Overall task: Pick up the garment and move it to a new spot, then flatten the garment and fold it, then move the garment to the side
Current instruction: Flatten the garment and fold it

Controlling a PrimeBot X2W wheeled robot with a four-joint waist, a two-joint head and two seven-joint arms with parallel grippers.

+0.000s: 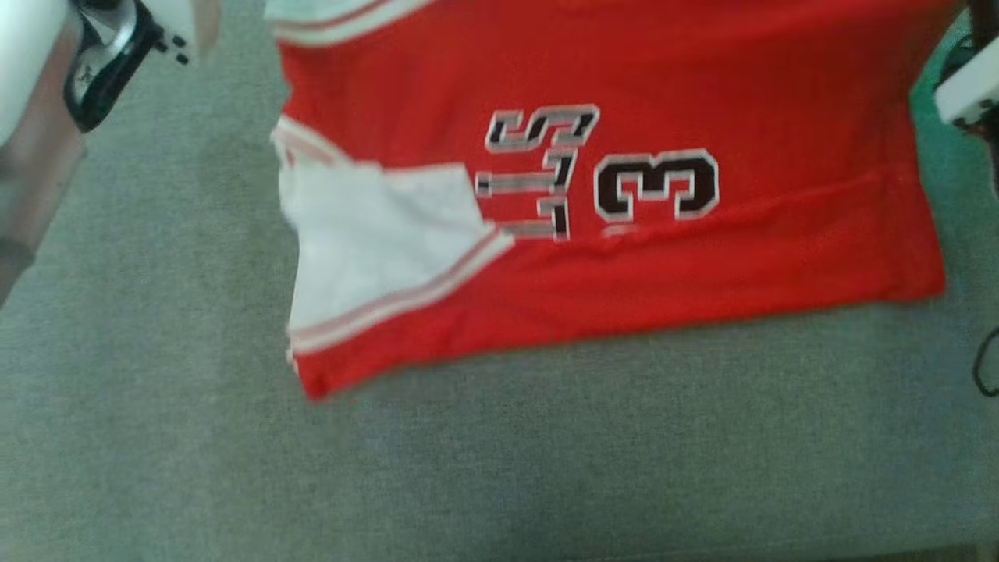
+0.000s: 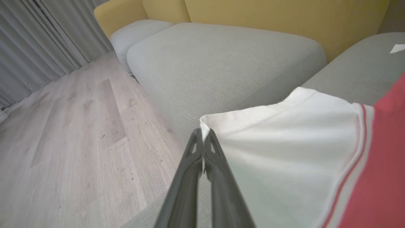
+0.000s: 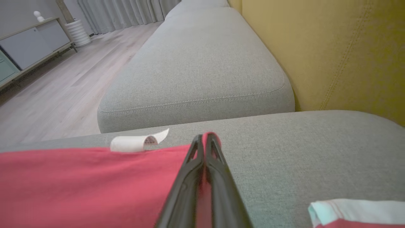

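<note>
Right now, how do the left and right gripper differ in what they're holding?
The left gripper pinches the white sleeve corner of the jersey; the right gripper pinches the edge of its red body. The left gripper points toward the wooden floor; the right gripper points across the grey seat cushion. Both are shut, with fabric caught at the fingertips.

On the left gripper (image 2: 203,136), long dark fingers pressed together, tips nipping a white sleeve corner of the jersey (image 2: 284,152). The right gripper (image 3: 205,141) likewise closed, red cloth caught between its tips. Head view: left wrist (image 1: 109,55) upper left, right arm (image 1: 968,92) at right edge.
</note>
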